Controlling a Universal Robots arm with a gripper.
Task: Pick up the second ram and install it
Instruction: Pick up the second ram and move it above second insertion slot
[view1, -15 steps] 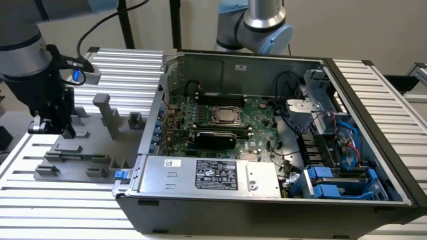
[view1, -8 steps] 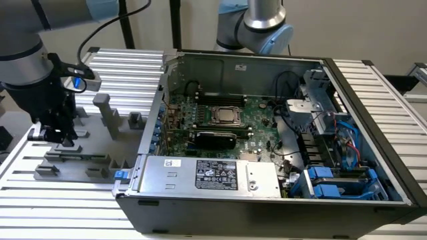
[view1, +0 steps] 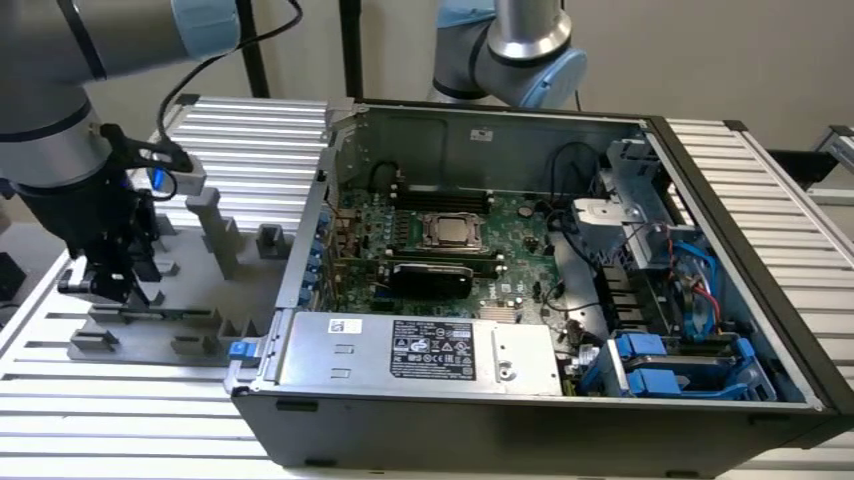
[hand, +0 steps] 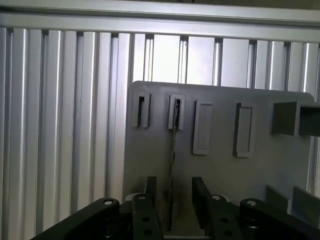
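Wrist view shows the gripper (hand: 175, 195) low over the light grey fixture plate (hand: 145, 160). Its two black fingers (hand: 151, 197) are spread, one on each side of the second ram (hand: 172, 150), and as far as I can judge neither is touching it. The ram stands on edge, a thin dark line running between the fingers, with its far end seated in a slotted block (hand: 175, 112). That block is one of a row of similar blocks on the plate, which lies on the ribbed aluminium desk (hand: 60, 125).

In the exterior view the gripper (view1: 118, 285) hangs over the same plate, near the desk's edge on the exterior view's left. It is well apart from the open computer case (view1: 400, 420), whose motherboard (view1: 441, 250) lies face up inside.

The step in hand looks like the grasp. To do it well, the stick should sit midway in the gap so both pads meet its flat faces together — a lopsided close would likely shove it sideways in its slots. The fingers should stay square to the stick, and the pinch should be firm without crushing, so the ram neither tilts nor slips.
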